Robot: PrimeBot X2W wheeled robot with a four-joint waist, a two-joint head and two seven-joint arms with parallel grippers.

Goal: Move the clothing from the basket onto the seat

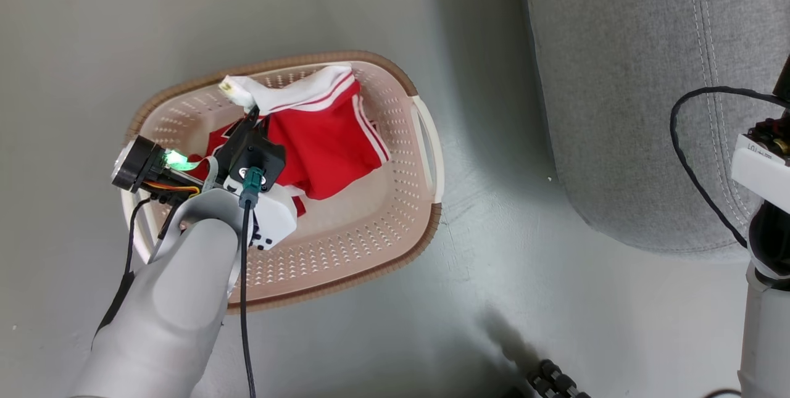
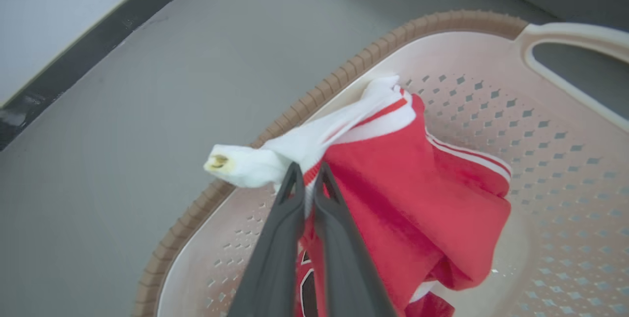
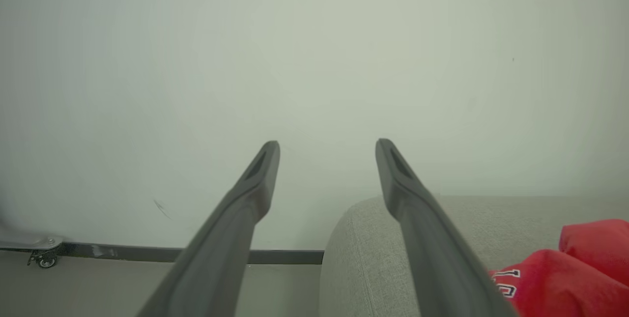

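While a red garment point(image 1: 327, 139) point(image 2: 393, 199) sits heaped in the far half of the basket point(image 1: 345, 250) point(image 2: 540, 159), its white striped band point(image 1: 290, 92) point(image 2: 255, 164) is gathered into a bunch at the far left rim. The rest of the fabric hangs in loose folds down toward the basket's solid bottom. A little black-and-white marking shows low on the cloth, though too little of it shows to read.

The left gripper point(image 1: 253, 115) point(image 2: 308, 169) reaches in from the near left. Its jaws are almost closed, pinching the cloth where the white band meets the red, with only a sliver of fabric between the two dark fingers.

The basket stands on a grey floor point(image 1: 92, 46), with the grey sofa point(image 1: 617, 77) point(image 3: 373, 258) just to its right, a strip of floor between them. A second red garment point(image 3: 565, 282) with block lettering lies crumpled on the sofa cushion.

The right gripper point(image 3: 328, 146) is above the sofa's rounded edge, pointing at a pale wall point(image 3: 314, 37). Its jaws are spread wide and hold nothing. A black cable point(image 1: 679, 139) loops over the sofa by the right arm.
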